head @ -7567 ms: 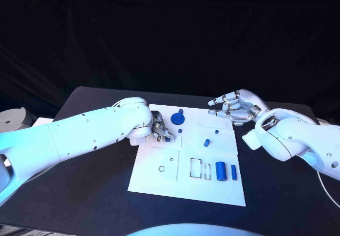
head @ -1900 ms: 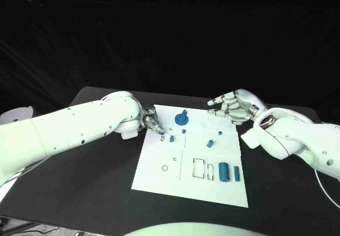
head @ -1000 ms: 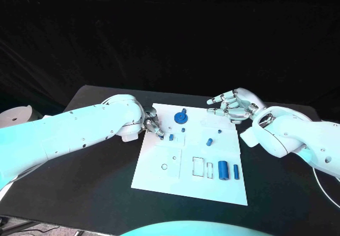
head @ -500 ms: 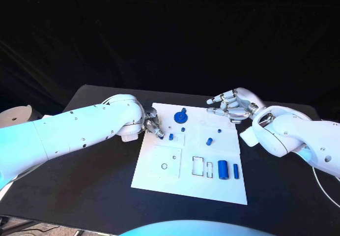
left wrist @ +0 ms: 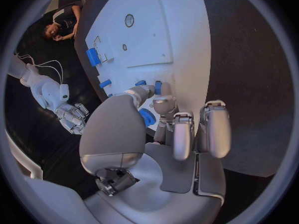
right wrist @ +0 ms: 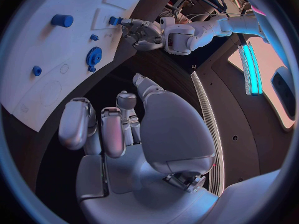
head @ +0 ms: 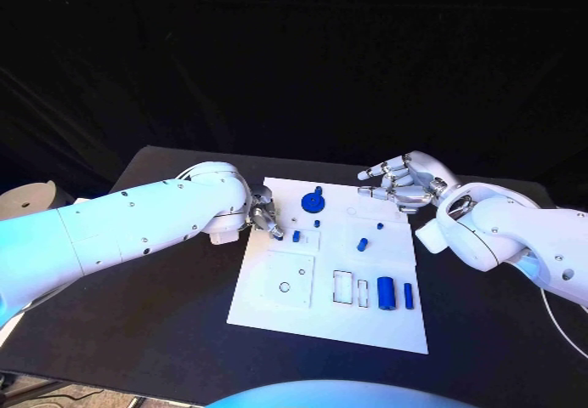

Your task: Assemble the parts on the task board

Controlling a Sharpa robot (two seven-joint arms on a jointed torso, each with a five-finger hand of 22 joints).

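Observation:
The white task board (head: 288,293) lies mid-table. On it are a blue gear (head: 311,202), a small blue block (head: 296,235), short pegs (head: 362,245), a thick cylinder (head: 383,293) and a thin bar (head: 407,296). My left hand (head: 263,218) hovers at the board's left edge, fingertips beside the small block (left wrist: 157,87), pinching a small blue peg. My right hand (head: 399,182) hangs over the board's far right corner, fingers loosely bent and apart, empty. The right wrist view shows the gear (right wrist: 93,56) and my left hand (right wrist: 142,35).
Empty outlined slots (head: 342,291) sit beside the cylinder, and a round hole (head: 285,286) marks the board's near left panel. Black table (head: 160,306) surrounds the board on all sides. My left forearm (head: 122,234) lies across the table's left part.
My left hand has drawn slightly back to the left from the small block, which stays on the board. The right hand has kept its place.

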